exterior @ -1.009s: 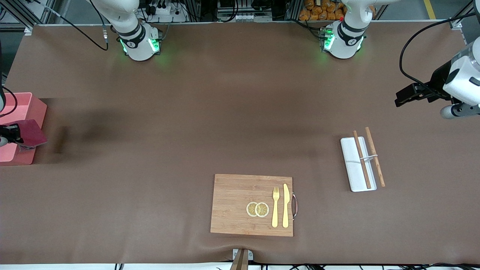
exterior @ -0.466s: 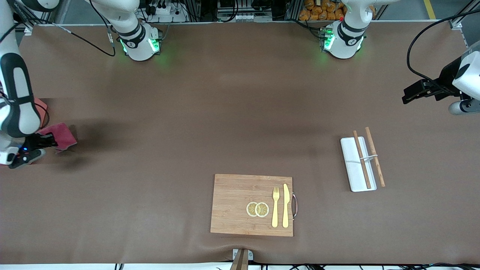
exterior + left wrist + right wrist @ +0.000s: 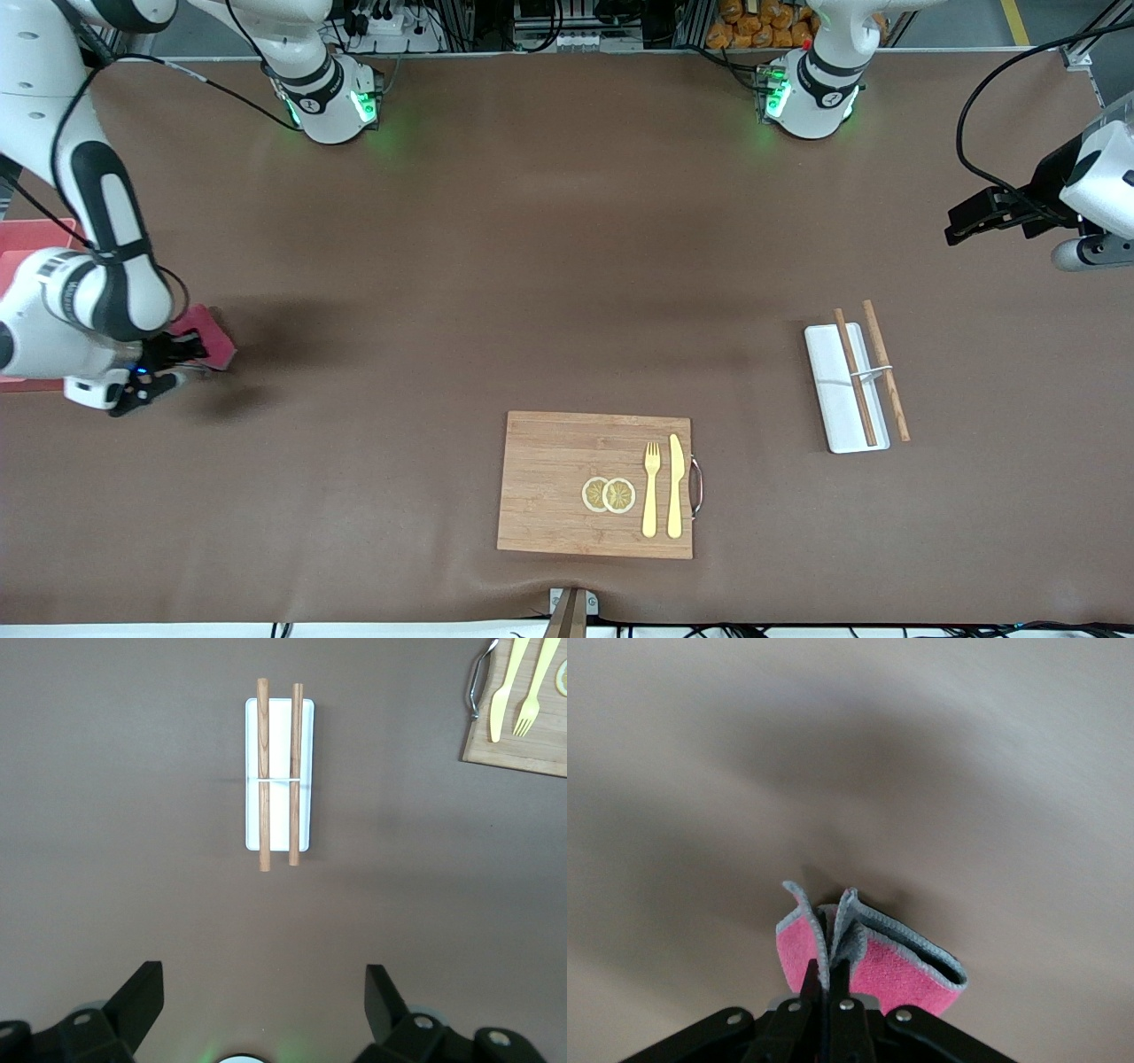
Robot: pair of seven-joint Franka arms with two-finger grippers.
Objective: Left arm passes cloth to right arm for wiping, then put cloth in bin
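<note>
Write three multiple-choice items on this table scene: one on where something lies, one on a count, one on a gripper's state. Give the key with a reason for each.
1. Where do the fork and knife lie?
A. On the wooden board
B. In the pink bin
C. On the white tray

2. How many wooden sticks rest at the white tray?
A. One
B. Two
C. Four

3. What is the right gripper doing?
A. Hanging open with nothing in it
B. Shut on the fork
C. Shut on the cloth

Key: 1 A, both lie side by side on the board beside the lemon slices. 2 B, the left wrist view shows two sticks joined by a thin bar. 3 C, the right wrist view shows its fingers pinching the pink cloth's folds.
</note>
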